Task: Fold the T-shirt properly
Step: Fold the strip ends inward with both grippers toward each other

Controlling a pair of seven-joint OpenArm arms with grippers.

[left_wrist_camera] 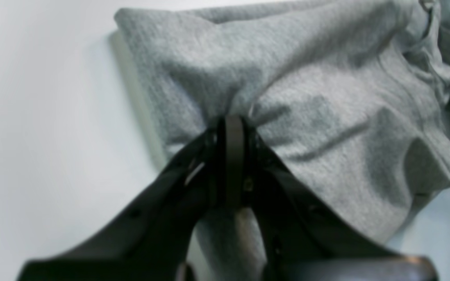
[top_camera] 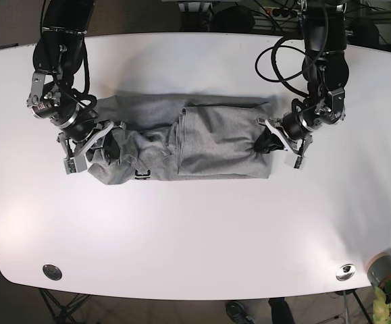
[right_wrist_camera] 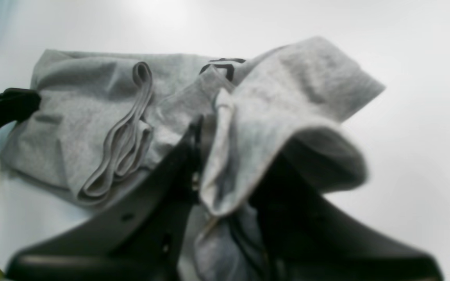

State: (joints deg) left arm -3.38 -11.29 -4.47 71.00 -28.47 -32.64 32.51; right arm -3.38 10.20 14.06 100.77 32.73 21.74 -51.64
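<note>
The heather-grey T-shirt [top_camera: 209, 145] lies bunched in a wide strip across the middle of the white table [top_camera: 195, 229]. One layer is folded over its right half. My left gripper [top_camera: 268, 143] is at the shirt's right edge. In the left wrist view it [left_wrist_camera: 233, 125] is shut on a pinch of the grey cloth [left_wrist_camera: 307, 78]. My right gripper [top_camera: 106, 145] is at the crumpled left end. In the right wrist view it [right_wrist_camera: 205, 156] is shut on a fold of the shirt [right_wrist_camera: 287, 101] that drapes over one finger. Black lettering [right_wrist_camera: 223, 66] peeks out between the folds.
Two metal discs [top_camera: 52, 272] [top_camera: 346, 271] are set in the table near its front edge. A cup and a plant [top_camera: 386, 277] stand at the front right corner. Black cables [top_camera: 283, 61] hang by the arm on the base view's right. The left gripper also shows in the right wrist view [right_wrist_camera: 2, 109].
</note>
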